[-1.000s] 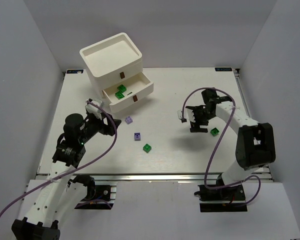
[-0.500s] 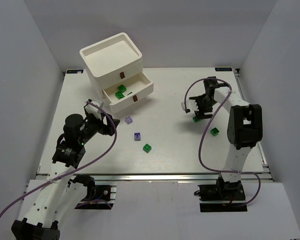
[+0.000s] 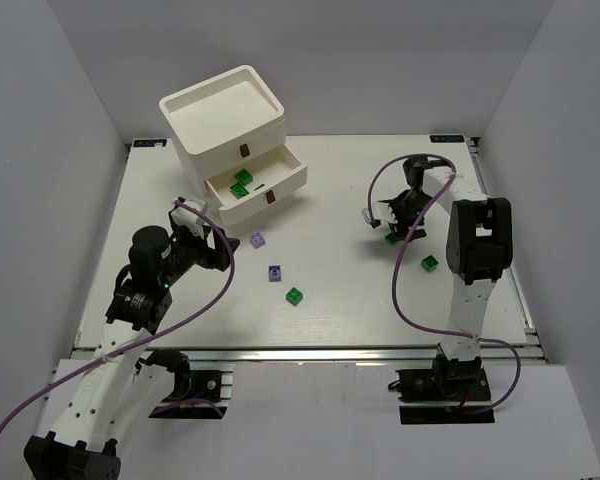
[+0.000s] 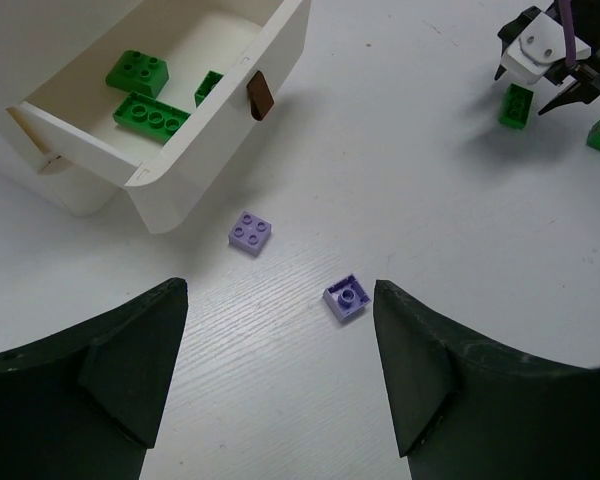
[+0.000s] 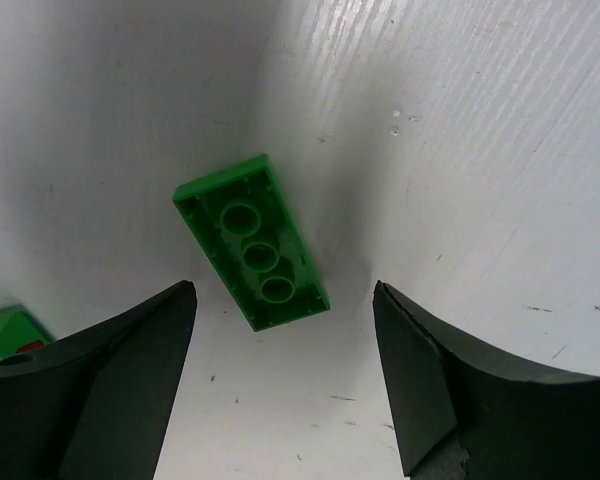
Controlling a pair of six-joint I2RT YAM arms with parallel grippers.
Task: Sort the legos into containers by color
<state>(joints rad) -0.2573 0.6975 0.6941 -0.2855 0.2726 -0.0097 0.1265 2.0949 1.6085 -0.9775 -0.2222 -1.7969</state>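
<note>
Five loose bricks lie on the white table (image 3: 330,320) in the top view, all in front of the white drawer unit (image 3: 225,125). The unit's lower drawer (image 3: 285,180) stands pulled out with green bricks (image 3: 242,181) inside. Nearest the unit lies a square purple brick (image 3: 258,240), then a second purple brick (image 3: 275,273) just past it, and a small green brick (image 3: 294,295) farther out. Well to the right of the unit, the right gripper (image 3: 392,228) points down over a long green brick (image 3: 391,238), with another green brick (image 3: 430,263) close by. The left gripper (image 3: 216,256) hovers in front of the unit, beside the square purple brick.

In the left wrist view, the left fingers (image 4: 110,380) are spread wide and hold nothing. Both purple bricks lie on the table ahead of the gap between them. Three green bricks lie in the open drawer, whose brown handle (image 4: 259,95) sits on its front.

In the right wrist view, the right fingers (image 5: 90,390) are also wide apart. The long green brick lies on the table between them, touching neither, its hollow underside with three round tubes turned up. The corner of another green piece (image 5: 0,335) shows at the left edge.
</note>
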